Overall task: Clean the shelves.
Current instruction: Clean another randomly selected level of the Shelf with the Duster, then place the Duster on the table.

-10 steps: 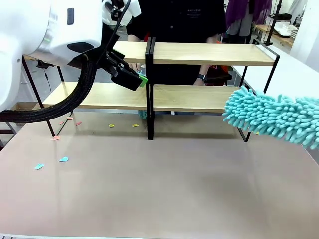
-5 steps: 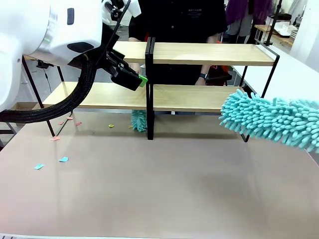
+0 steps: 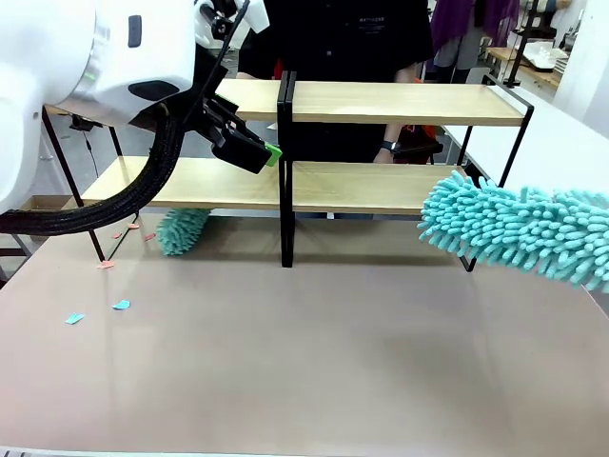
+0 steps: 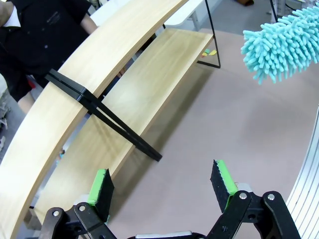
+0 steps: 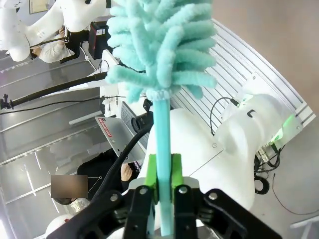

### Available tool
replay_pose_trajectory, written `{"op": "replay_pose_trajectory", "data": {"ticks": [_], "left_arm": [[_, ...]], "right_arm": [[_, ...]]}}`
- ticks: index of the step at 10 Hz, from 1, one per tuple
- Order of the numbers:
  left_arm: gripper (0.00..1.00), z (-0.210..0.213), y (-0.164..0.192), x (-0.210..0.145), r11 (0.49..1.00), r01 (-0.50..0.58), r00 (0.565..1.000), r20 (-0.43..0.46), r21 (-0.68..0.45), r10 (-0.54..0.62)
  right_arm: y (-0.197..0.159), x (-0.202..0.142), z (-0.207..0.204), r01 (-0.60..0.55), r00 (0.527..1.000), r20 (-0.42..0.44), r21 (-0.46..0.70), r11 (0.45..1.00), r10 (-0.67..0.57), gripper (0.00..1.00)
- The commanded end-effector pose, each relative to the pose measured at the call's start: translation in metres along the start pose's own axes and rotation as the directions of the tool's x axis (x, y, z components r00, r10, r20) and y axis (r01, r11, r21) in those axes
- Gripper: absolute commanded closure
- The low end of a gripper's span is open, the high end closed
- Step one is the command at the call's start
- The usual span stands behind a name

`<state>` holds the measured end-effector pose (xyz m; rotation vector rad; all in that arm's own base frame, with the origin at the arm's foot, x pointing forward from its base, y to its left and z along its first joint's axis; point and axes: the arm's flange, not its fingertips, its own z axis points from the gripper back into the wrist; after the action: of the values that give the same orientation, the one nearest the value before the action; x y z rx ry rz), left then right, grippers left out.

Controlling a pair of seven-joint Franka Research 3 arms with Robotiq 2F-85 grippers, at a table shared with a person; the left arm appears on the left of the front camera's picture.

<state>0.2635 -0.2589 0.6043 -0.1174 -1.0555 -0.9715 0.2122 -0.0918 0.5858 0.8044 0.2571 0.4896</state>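
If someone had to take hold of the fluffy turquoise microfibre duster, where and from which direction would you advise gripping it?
Grip the fluffy turquoise microfibre duster by its slim turquoise handle, just below the head, with jaws closing across the shaft from either side. The head is soft, bulky noodles that would squash and slip; the handle is straight, narrow and rigid. The right gripper holds it just so, green pads clamped on the shaft.

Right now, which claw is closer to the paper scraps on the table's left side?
Left. The left claw hangs above the shelves' left half, near the scraps; the right claw is off beyond the table's right edge.
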Motion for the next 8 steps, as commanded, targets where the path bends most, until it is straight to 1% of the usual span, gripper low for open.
{"op": "replay_pose_trajectory", "data": {"ticks": [1, 7, 8], "left_arm": [[0.00, 0.0003, 0.0012, -0.0018, 1.000, 0.005, 1.000, -0.003, -0.003, -0.005], [0.00, 0.0003, 0.0012, -0.0018, 1.000, 0.005, 1.000, -0.003, -0.003, -0.005], [0.00, 0.0000, 0.0000, 0.0000, 1.000, 0.000, 1.000, 0.000, 0.000, 0.000]], "right_arm": [[0.0016, 0.0002, 0.0003, 0.018, 1.000, 0.000, -0.005, 1.000, -0.018, 0.88], [0.0016, 0.0002, 0.0003, 0.018, 1.000, 0.000, -0.005, 1.000, -0.018, 0.88], [0.0000, 0.0000, 0.0000, 0.000, 1.000, 0.000, 0.000, 1.000, 0.000, 0.88]]}}
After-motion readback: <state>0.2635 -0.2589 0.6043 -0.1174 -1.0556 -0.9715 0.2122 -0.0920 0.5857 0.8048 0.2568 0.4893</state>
